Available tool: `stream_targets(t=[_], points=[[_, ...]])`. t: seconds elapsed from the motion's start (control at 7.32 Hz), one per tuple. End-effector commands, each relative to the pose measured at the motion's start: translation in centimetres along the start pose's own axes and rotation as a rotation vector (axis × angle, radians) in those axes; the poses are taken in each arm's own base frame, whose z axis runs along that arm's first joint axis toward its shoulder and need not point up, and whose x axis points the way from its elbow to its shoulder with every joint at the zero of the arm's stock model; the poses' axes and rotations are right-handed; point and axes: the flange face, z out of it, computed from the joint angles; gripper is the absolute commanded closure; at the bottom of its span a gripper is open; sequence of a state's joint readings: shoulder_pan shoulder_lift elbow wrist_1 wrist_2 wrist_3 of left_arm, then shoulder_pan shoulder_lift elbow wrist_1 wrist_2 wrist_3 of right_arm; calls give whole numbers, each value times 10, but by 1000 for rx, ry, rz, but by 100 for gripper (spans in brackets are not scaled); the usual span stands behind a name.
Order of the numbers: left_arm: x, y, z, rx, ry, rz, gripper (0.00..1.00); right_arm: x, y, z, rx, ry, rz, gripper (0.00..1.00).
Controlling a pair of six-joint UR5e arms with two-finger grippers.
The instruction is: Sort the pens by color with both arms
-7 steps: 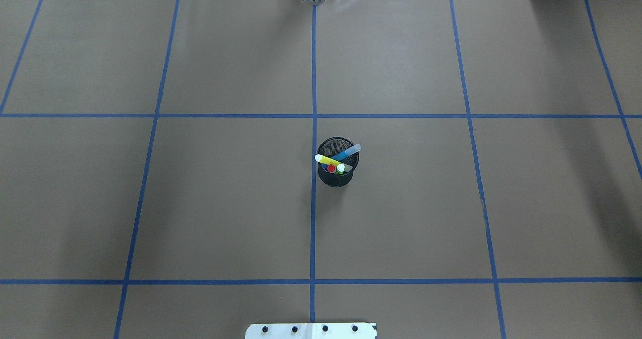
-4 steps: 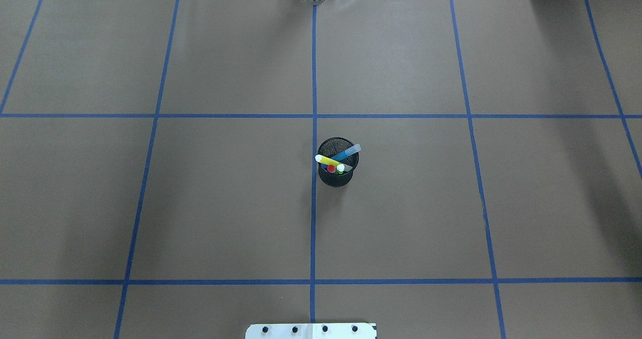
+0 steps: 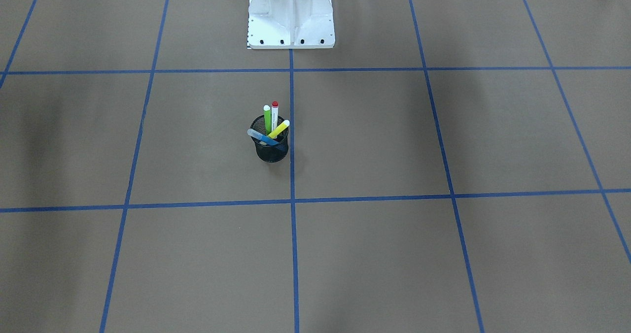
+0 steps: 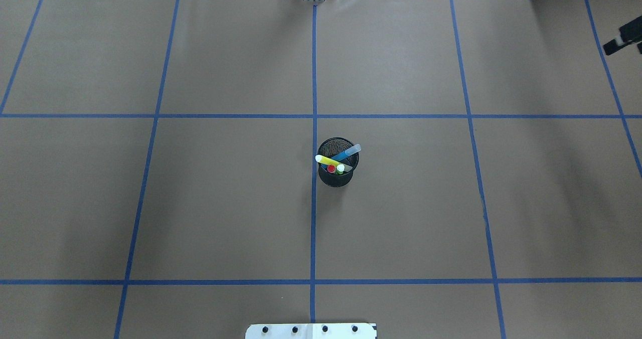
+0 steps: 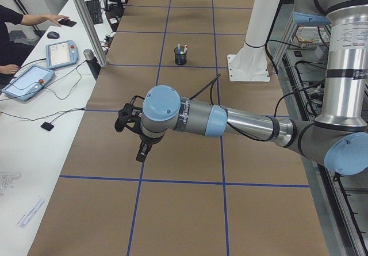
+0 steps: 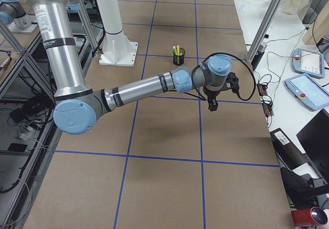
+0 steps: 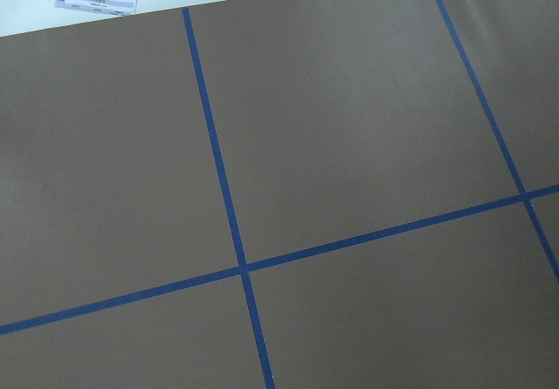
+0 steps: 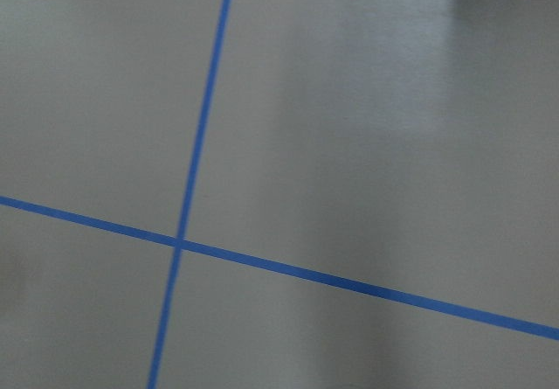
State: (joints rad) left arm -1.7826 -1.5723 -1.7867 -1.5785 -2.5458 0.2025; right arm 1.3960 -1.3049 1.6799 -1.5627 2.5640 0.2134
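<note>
Though the fingertips read small and edge-on in every view, the jaws of both claws are open.

- Left gripper [image 5: 142,154]: left of centre in the left side view. Jaws apart. It hangs over bare paper.
- Right gripper [image 6: 212,104]: right of centre in the right side view, and a black sliver at the upper right edge of the overhead. Jaws apart. Also over bare paper.
- Pens: all four stand in the black mesh cup [image 4: 335,178], centre of the overhead view and well apart from both claws. They are the blue pen [image 4: 347,153], yellow highlighter [image 4: 326,160], red-ended pen [image 4: 331,168] and green highlighter [image 4: 340,169].

Hazards, as judged:
- The yellow and blue barrels lean crossed, so drawing one likely drags the other.
- The cup stands unheld and may tip or slide.
- Its narrow mouth invites fingers to snag the rim.
- Two arms converging on one cup risk collision.

Room:
- The table [image 4: 200,203] lies broad around the cup.
- The white pedestal [image 3: 291,17] at top centre of the front view is well clear.
- Both claws hang near the operators' edge, where tablets [image 5: 63,52] and a person's hand [image 5: 57,19] lie beyond it, so outward swing is limited.
</note>
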Motion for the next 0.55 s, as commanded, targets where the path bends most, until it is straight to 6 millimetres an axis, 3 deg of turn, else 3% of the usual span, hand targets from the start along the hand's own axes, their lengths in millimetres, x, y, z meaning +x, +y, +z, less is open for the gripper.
stream_targets(t=[0.0, 0.14, 0.41], points=[[2, -1, 1, -1, 3, 0, 0, -93, -24, 51, -82, -65, -36, 0], [5, -2, 1, -1, 7, -18, 0, -130, -28, 70, -111, -86, -92, 0], [14, -10, 5, -6, 14, -27, 0, -182, -32, 94, -147, -113, -111, 2]])
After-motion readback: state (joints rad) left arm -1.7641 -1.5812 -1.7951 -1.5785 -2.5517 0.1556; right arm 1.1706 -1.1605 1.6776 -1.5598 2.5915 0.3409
